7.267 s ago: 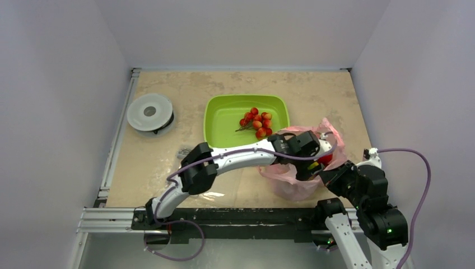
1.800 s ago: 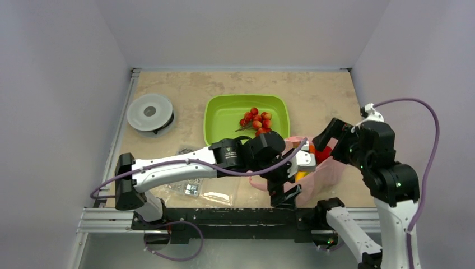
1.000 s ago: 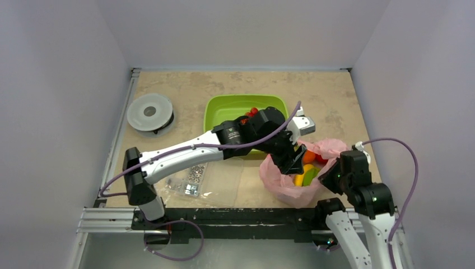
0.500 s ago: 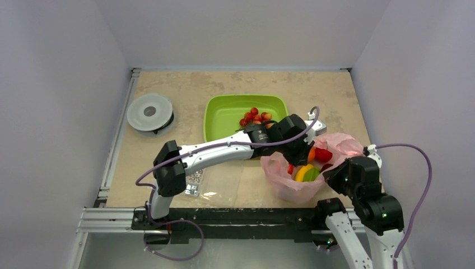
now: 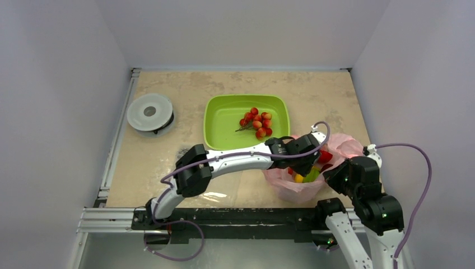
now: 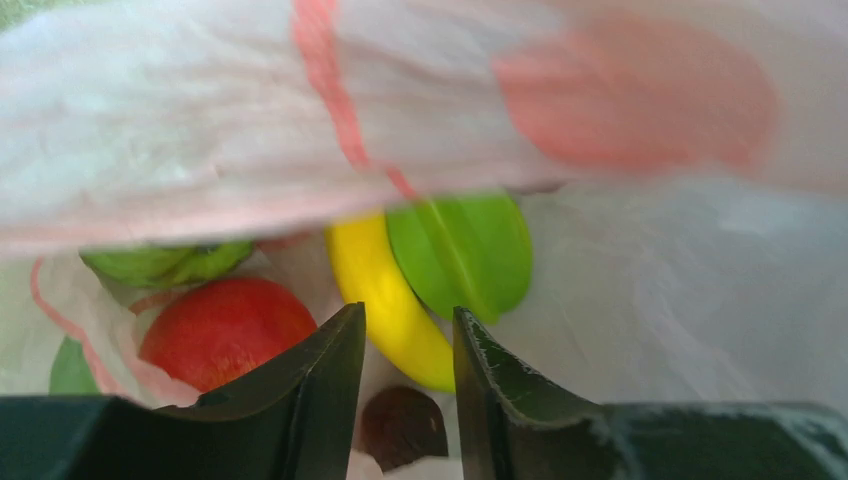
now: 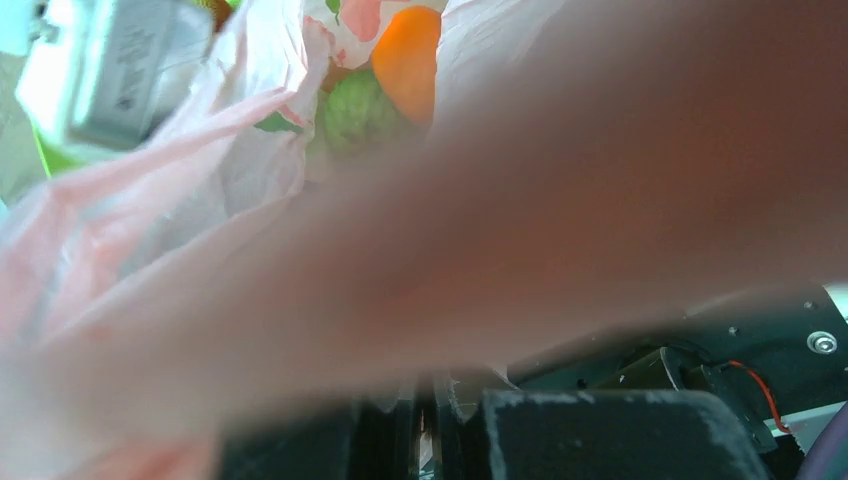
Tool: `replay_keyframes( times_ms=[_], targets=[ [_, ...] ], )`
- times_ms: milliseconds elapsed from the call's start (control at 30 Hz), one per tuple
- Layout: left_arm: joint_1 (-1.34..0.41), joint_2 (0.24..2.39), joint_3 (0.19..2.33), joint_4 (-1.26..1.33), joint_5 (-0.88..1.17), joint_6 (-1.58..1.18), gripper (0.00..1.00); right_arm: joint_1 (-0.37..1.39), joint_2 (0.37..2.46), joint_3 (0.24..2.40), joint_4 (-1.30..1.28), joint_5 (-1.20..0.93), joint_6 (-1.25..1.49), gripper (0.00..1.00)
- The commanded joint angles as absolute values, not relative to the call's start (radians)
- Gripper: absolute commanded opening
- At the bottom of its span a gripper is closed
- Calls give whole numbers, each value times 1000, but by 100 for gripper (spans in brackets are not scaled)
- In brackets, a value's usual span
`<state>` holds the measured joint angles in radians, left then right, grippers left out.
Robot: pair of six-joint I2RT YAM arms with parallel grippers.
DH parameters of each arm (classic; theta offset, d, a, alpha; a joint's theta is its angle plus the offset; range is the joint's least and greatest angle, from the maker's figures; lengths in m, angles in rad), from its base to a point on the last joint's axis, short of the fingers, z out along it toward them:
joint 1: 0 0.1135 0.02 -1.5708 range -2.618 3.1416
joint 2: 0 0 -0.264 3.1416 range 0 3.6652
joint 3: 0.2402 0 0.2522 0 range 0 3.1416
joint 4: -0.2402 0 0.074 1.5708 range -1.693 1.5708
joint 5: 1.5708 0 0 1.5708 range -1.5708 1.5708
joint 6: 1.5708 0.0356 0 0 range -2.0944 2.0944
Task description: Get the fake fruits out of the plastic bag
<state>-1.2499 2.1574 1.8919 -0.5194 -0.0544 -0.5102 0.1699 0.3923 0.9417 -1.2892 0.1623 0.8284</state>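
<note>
The pink plastic bag [image 5: 288,188] stands open near the table's front right. My left gripper [image 6: 408,316] is down inside it, jaws a little apart and closed on nothing. Just past its fingertips lie a yellow banana [image 6: 385,295] and a green piece [image 6: 465,250]. A red round fruit [image 6: 225,330] sits to the left, and a dark maroon one [image 6: 400,425] shows low between the fingers. My right gripper [image 5: 334,172] is shut on the bag's right rim [image 7: 300,290]. An orange fruit [image 7: 408,55] and a green one [image 7: 355,110] show through the bag's mouth.
A green tray [image 5: 221,120] behind the bag holds a cluster of small red berries [image 5: 256,122]. A white round container [image 5: 150,112] sits at the far left. A clear box of screws [image 5: 184,152] lies partly under my left arm.
My left gripper has come from the bag's far rim down into its mouth. The right arm has stayed where it was half a second ago, holding the rim.
</note>
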Motion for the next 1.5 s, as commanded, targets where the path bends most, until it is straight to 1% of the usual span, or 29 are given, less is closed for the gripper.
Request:
replay_keyframes(
  times_ms=[0, 67, 233, 333, 433, 533, 667, 767, 867, 933, 1033, 1133, 1300, 1467],
  targets=[
    [-1246, 2228, 2005, -556, -148, -542, 39, 170, 389, 964, -1260, 163, 808, 0],
    [-1250, 2247, 2012, -558, -174, -537, 44, 170, 385, 960, -1263, 163, 805, 0],
    [-1257, 2296, 2027, -574, -231, -517, 45, 170, 377, 959, -1262, 158, 802, 0],
    [-1258, 2330, 2044, -584, -242, -508, 50, 170, 381, 970, -1264, 163, 801, 0],
    [-1263, 2358, 2059, -585, -239, -504, 52, 170, 382, 972, -1265, 164, 799, 0],
    [-1267, 2389, 2076, -587, -241, -502, 53, 169, 382, 973, -1262, 162, 799, 0],
    [-1267, 2434, 2094, -603, -265, -498, 58, 169, 389, 978, -1258, 160, 797, 0],
    [-1267, 2468, 2101, -607, -276, -486, 58, 169, 391, 983, -1259, 165, 796, 0],
    [-1267, 2491, 2110, -607, -265, -475, 54, 170, 392, 983, -1256, 163, 796, 0],
    [-1268, 2490, 2121, -615, -258, -463, 43, 170, 390, 986, -1256, 163, 795, 0],
    [-1268, 2442, 2112, -605, -254, -438, 33, 170, 387, 991, -1258, 170, 795, 0],
    [-1266, 2374, 2098, -593, -218, -410, 29, 170, 385, 999, -1261, 178, 796, 0],
    [-1267, 2259, 2065, -553, -57, -386, 19, 170, 375, 995, -1265, 196, 796, 0],
    [-1257, 2169, 2012, -529, 64, -399, 13, 170, 364, 978, -1253, 199, 795, 0]
  ],
)
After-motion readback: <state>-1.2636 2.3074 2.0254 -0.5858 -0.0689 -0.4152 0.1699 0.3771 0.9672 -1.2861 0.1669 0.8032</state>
